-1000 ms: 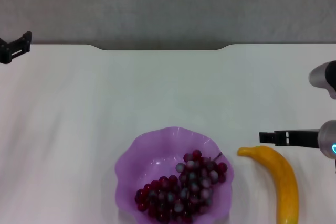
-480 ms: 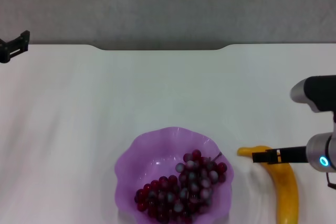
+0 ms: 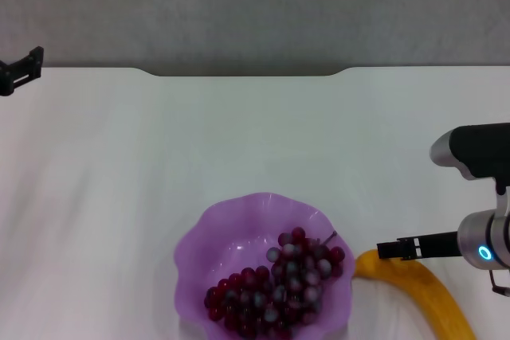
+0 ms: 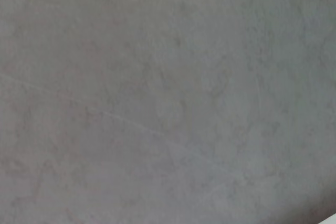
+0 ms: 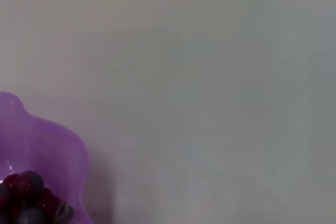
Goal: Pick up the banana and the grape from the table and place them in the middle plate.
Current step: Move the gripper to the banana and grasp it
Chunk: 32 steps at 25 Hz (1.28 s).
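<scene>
The grape (image 3: 279,284) bunch lies in the right half of the middle plate (image 3: 227,232), a purple scalloped dish at the near centre of the white table (image 3: 239,133). The banana (image 3: 430,296) lies slanted to the right of the plate, its near end cut off by the picture's bottom edge. My right gripper (image 3: 390,250) reaches in from the right and sits at the banana's upper end, close to the plate's rim. The right wrist view shows the plate's rim (image 5: 52,145) and a few grapes (image 5: 23,198). My left gripper (image 3: 22,69) is parked at the far left edge.
The table's far edge has a shallow notch (image 3: 247,74) with a grey wall behind it. The left wrist view shows only a grey surface.
My right gripper has come down and a little left onto the banana's end. The banana has turned and slid toward the near edge, its tip now closer to the plate.
</scene>
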Available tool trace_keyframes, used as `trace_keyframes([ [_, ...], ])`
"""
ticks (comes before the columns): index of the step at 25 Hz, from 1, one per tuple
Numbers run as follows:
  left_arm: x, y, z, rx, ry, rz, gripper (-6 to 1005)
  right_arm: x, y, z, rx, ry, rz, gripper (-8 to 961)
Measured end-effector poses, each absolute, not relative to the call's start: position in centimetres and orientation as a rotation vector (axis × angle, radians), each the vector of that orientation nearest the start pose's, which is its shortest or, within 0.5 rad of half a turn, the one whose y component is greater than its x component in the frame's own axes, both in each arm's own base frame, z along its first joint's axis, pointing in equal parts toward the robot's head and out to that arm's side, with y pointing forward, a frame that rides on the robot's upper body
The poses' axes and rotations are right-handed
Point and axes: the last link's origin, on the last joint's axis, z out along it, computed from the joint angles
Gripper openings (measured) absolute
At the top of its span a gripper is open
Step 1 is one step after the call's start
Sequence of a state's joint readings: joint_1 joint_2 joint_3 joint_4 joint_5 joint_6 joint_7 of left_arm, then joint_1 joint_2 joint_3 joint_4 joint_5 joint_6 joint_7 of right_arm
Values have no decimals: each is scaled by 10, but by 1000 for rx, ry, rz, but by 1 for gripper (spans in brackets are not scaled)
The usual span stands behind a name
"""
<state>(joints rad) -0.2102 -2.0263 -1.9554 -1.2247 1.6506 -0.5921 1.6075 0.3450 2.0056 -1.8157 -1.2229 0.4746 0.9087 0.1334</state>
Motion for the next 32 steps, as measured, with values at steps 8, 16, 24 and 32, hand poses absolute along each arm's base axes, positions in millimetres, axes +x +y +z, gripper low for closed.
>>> trace_keyframes([
  [8, -280, 383, 113, -1885, -451, -323, 857, 261, 336, -57, -2049, 1357, -239, 851],
  [16, -281, 383, 113, -1883, -456, -320, 857, 234, 338, -61, -2121, 1262, -194, 850],
  [24, -284, 381, 114, -1871, -463, -313, 856, 223, 334, -54, -2133, 1226, -174, 850],
  [32, -287, 380, 118, -1854, -472, -314, 857, 211, 324, -61, -2208, 1172, -222, 851],
])
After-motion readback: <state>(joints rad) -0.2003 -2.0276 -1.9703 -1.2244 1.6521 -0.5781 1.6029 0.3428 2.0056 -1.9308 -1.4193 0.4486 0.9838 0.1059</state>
